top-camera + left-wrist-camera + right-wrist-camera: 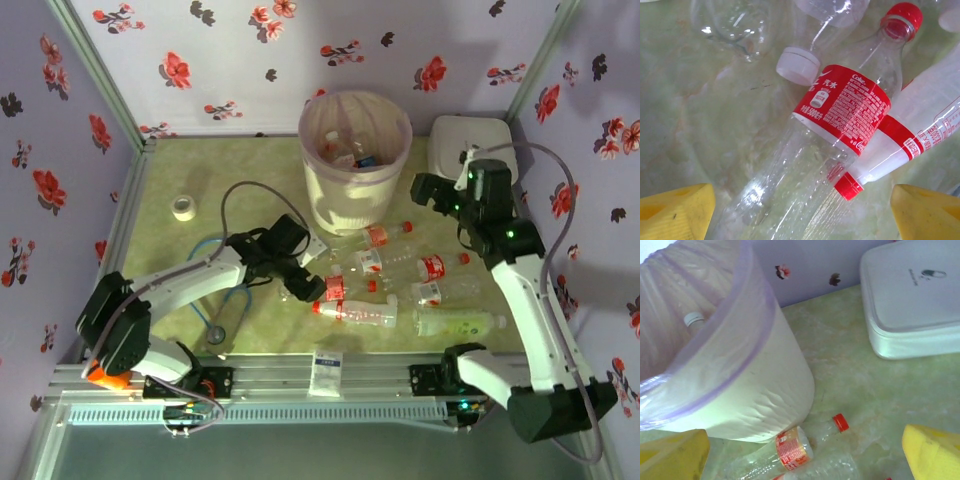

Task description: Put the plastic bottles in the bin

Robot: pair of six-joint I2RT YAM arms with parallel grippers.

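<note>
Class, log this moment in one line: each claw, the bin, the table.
left claw: open, over red-label bottle | right claw: open, empty, by bin | bin: bottles inside | table: loose bottles remain

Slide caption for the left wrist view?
Open left gripper above a red-labelled clear bottle lying on the green table.

Enclosure: three walls (300,50) at 9, 12 and 3 o'clock, pale lavender, printed with red and dark flowers. Grey metal posts (97,70) stand in the two far corners. Desk (200,162) surface pale green, marbled. Aluminium rail (270,375) runs along 6 o'clock. Light even, shadows soft.
</note>
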